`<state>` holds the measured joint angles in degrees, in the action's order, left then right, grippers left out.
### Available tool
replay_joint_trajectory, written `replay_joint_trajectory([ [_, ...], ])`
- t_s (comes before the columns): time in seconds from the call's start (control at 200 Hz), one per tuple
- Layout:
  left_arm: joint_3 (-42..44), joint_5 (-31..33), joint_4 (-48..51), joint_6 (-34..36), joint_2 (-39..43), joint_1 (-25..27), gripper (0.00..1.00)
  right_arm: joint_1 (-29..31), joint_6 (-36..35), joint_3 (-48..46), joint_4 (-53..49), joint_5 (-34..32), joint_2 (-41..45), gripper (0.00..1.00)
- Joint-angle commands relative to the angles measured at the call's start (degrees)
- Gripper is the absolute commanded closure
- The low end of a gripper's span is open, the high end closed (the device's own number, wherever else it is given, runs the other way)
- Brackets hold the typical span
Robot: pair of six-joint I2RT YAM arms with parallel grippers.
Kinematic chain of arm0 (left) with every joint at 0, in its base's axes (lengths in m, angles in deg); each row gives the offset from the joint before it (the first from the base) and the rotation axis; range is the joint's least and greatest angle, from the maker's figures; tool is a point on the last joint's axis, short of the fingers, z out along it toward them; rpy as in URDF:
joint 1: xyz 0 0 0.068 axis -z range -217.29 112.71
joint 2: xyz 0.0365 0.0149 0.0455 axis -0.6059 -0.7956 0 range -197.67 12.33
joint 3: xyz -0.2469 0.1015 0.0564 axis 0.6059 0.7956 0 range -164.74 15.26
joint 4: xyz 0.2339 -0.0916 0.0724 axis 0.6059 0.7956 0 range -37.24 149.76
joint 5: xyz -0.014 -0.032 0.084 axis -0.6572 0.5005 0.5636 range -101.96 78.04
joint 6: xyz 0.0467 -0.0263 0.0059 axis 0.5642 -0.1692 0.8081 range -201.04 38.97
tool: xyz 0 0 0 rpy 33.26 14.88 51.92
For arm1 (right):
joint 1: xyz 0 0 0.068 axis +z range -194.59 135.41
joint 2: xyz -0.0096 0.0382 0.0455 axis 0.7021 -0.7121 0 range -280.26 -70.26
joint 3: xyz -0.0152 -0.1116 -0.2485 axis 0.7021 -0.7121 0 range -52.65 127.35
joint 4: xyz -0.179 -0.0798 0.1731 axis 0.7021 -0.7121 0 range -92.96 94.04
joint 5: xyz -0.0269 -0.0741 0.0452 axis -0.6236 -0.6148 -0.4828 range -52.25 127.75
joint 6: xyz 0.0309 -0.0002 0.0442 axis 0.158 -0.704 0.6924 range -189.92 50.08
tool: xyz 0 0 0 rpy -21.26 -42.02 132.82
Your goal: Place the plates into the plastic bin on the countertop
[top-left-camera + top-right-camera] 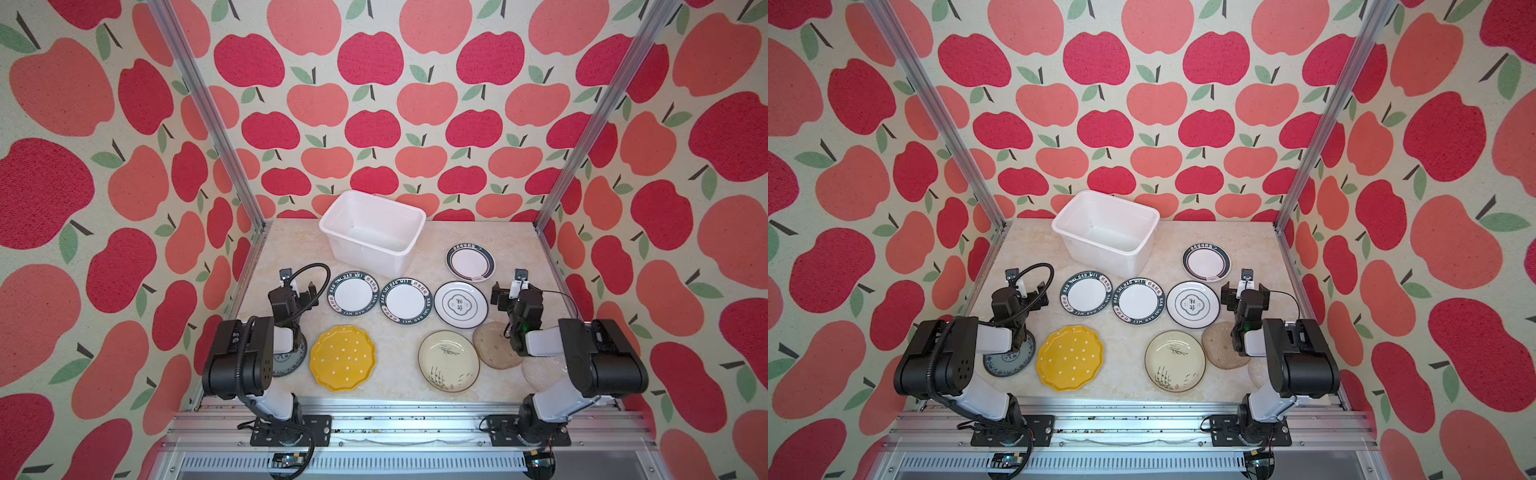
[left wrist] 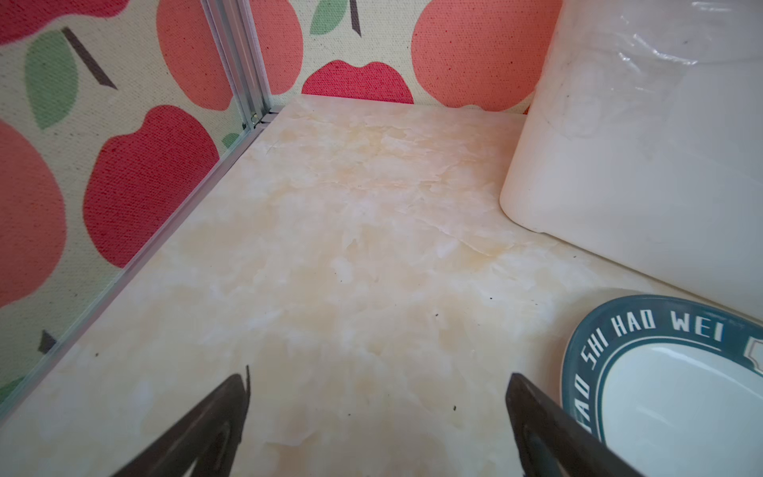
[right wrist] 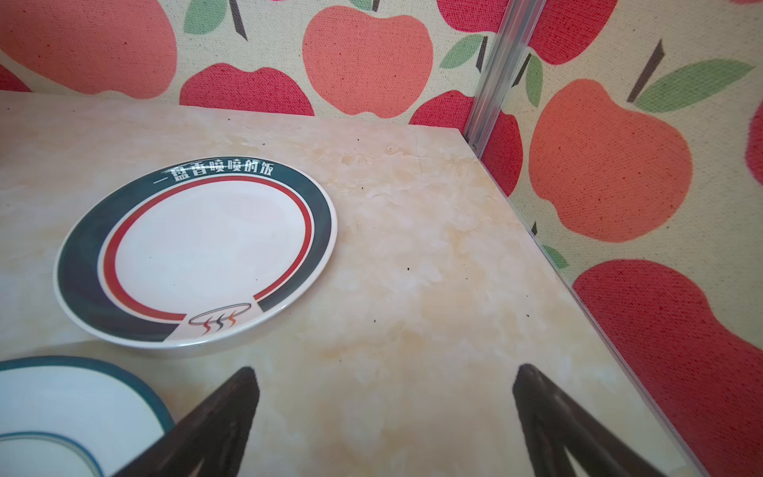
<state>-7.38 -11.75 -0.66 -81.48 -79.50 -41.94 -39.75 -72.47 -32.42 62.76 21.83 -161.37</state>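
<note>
The white plastic bin point(image 1: 365, 257) stands empty at the back of the countertop point(image 1: 399, 332). Several plates lie flat in front of it: two green-lettered ones point(image 1: 353, 293) point(image 1: 406, 300), a green-and-red-rimmed one point(image 3: 194, 256), a white emblem plate point(image 1: 460, 304), a yellow dotted one point(image 1: 343, 358), a cream reed plate point(image 1: 449, 360) and an amber glass plate point(image 1: 496, 347). My left gripper point(image 2: 377, 396) hangs open over bare counter beside a lettered plate point(image 2: 669, 371). My right gripper point(image 3: 386, 392) is open and empty, to the right of the emblem plate.
A blue-patterned plate point(image 1: 1009, 359) lies partly under my left arm. A clear glass plate point(image 1: 544, 372) is half hidden under my right arm. Aluminium posts point(image 1: 249, 208) and apple-print walls close in both sides and the back.
</note>
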Motion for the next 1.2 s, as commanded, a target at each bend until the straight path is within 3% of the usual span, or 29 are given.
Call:
replay_joint_trajectory([
  [0.0,0.7,0.6,-1.5,0.9,-0.4,0.2,0.01,-0.2,1.0,-0.7,1.4,0.6,-0.2,0.00],
  [0.73,0.7,0.4,-1.2,0.5,-0.4,-0.2,0.01,-0.1,1.0,-0.7,1.3,0.6,-0.2,0.00],
  [0.81,0.0,1.6,-0.2,0.3,-0.2,-0.2,0.01,0.7,0.7,-0.5,-0.2,-2.6,1.2,0.00],
  [0.885,-3.3,8.1,9.1,0.8,5.1,2.0,0.01,1.8,-1.8,-0.3,-1.7,-0.6,3.6,0.00],
  [0.985,-13.9,12.0,34.1,0.2,13.6,4.2,0.01,5.3,-4.5,5.0,-19.0,-4.5,13.6,0.00],
  [1.025,-18.7,11.4,42.8,-1.2,16.3,4.5,0.01,5.3,1.8,9.0,-29.2,-5.9,17.9,0.01],
  [1.086,-25.1,13.0,55.7,-10.7,19.7,4.1,0.01,4.3,22.2,17.8,-52.1,-10.1,23.3,0.00],
  [1.111,-27.5,14.5,61.5,-16.3,20.6,3.7,0.01,3.1,28.9,21.6,-59.6,-6.4,24.5,0.00],
  [1.141,-29.9,13.9,67.6,-23.0,21.5,2.6,0.01,0.8,31.8,24.9,-63.8,2.0,25.2,0.00],
  [1.196,-32.1,-0.2,73.4,-27.0,22.8,-2.4,0.01,-1.6,34.2,27.3,-64.9,16.2,25.5,0.00],
])
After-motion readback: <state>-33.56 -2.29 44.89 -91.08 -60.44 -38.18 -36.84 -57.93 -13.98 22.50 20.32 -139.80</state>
